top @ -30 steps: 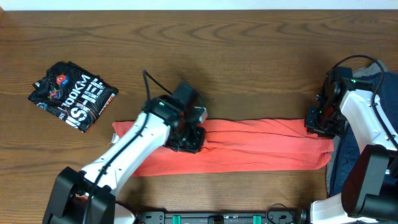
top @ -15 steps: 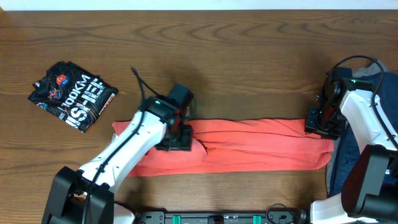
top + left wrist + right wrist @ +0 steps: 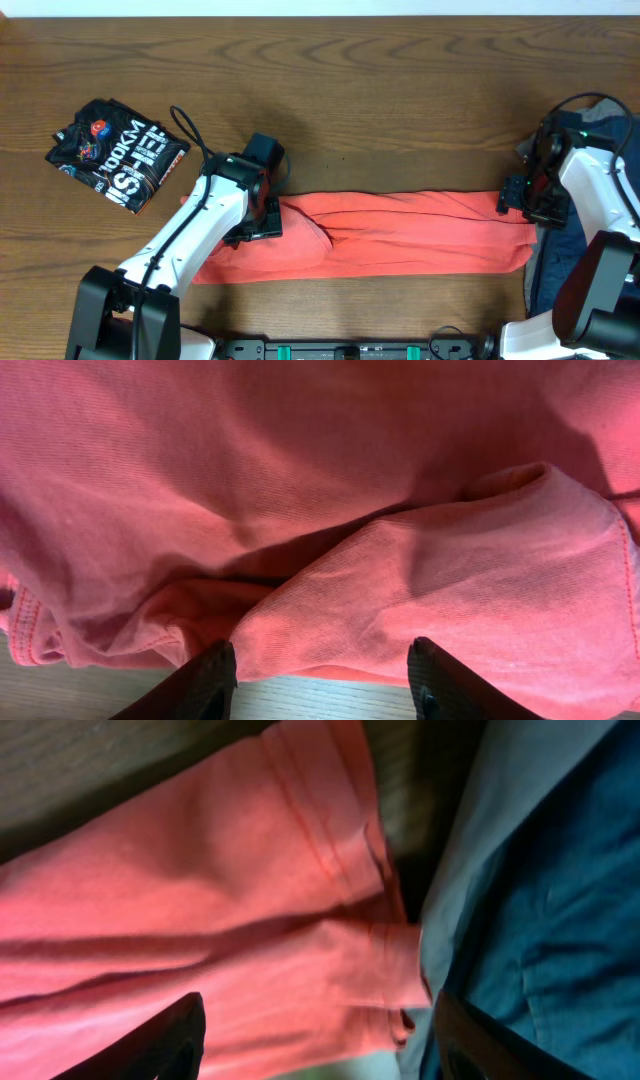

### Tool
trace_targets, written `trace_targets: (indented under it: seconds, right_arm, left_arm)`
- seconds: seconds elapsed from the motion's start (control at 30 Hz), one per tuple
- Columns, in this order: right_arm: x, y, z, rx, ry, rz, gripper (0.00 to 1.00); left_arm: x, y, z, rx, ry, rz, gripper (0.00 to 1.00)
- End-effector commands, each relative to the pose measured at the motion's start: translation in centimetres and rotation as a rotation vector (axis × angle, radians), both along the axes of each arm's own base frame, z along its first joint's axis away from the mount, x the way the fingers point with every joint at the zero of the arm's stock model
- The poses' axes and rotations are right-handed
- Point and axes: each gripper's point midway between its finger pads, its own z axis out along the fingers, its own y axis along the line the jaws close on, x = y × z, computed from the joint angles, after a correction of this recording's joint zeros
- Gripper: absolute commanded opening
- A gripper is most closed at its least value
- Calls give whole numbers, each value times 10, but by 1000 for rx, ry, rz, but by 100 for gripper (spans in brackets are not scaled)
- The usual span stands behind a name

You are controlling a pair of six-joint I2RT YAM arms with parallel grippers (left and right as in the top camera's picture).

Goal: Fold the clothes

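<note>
Left gripper [image 3: 320, 655] is hanging with its jaws spread wide over a rumpled fold of the coral-red T-shirt [image 3: 420, 235], gripping nothing. Its wrist view is showing seams and a sliver of wooden table [image 3: 100, 695] that the overhead hides beneath the arm. Right gripper [image 3: 320, 1010] is likewise gaping and empty above the shirt's hemmed right end, where coral is meeting the grey and navy clothes [image 3: 540, 870]. Only the overhead is showing the whole shirt stretching as a long band across the lower middle, and a folded black printed shirt [image 3: 118, 152] sitting well apart at upper left.
</note>
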Motion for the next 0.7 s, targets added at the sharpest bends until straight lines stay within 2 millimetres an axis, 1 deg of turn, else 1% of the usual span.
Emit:
trace_targets:
  seconds: [0.0,0.07,0.23,0.4,0.53,0.67]
  right_arm:
    - [-8,6,-15,69,17,64,73]
    - [-9,4,-23,67,11,60,74]
    - [-6,3,-28,67,-5,56,77]
    - [-6,10,-28,107,-13,54,76]
    - [-6,10,-30,105,-16,54,73]
    - [-5,10,-39,98,-36,48,72]
  left_arm:
    - [0,5,-1,21,-4,26,57]
    - [2,4,-1,17,-11,26,57]
    - [4,4,-3,13,-21,26,58]
    - [-2,6,-20,13,-21,33,58]
    - [-4,7,-33,9,-34,45,58]
    - [-3,6,-46,-5,-66,45,58]
